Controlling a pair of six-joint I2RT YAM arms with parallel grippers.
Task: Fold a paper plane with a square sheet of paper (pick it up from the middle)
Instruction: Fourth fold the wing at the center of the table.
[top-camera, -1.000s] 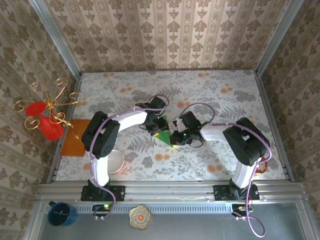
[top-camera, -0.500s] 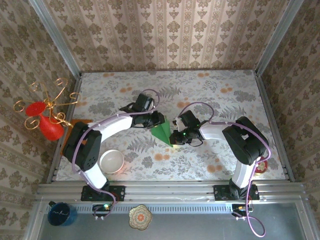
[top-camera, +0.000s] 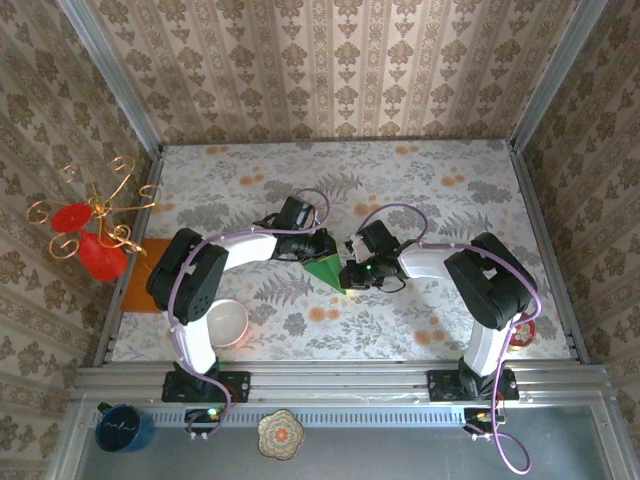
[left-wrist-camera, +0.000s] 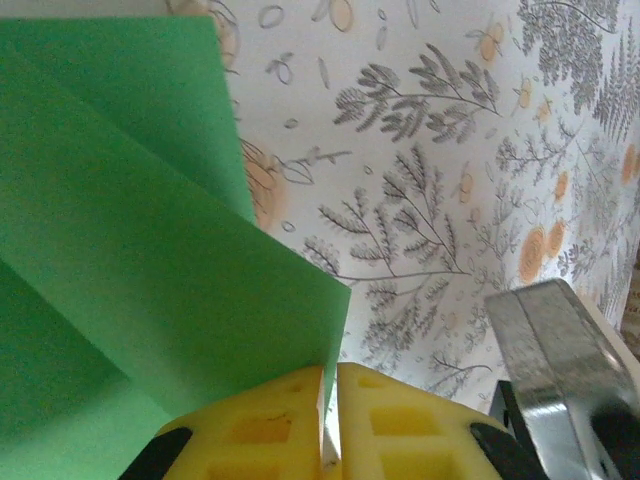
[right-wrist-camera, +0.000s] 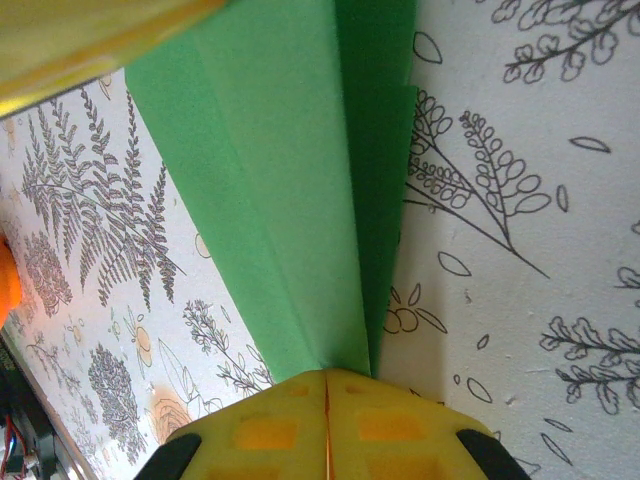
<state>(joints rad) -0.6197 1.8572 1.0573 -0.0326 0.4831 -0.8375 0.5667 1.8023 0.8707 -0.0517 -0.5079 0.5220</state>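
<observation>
Already well past a flat square, the green paper plane (top-camera: 323, 269) sits near the middle of the counter (top-camera: 450, 200) as a narrow wedge pointing toward the arm bases, between the two wrists. Up close it shows several stacked layers with straight creases running lengthwise (right-wrist-camera: 290, 180).

The right fingers (right-wrist-camera: 260, 432) are pressed fully together, and the folded layers come straight out from between their yellow pads, so they have the plane pinched at one end. The left fingers (left-wrist-camera: 255, 430) are drawn almost together, with only a thin slit between them. The corner of a green flap (left-wrist-camera: 120, 230) runs down into that slit, so I take it they are nipping that flap at its edge. Whether the plane rests on the counter or is lifted slightly off it, I cannot tell.

I would judge this to be one of the later folds: one side is anchored while the other takes a flap to turn it over along a crease. The next move calls for the right side to hold firm while the left carries its flap across without dragging the whole plane or tearing the thin paper.

Farther out, well to the left, lie an orange sheet (top-camera: 148, 292) and a white bowl (top-camera: 226, 323).
</observation>
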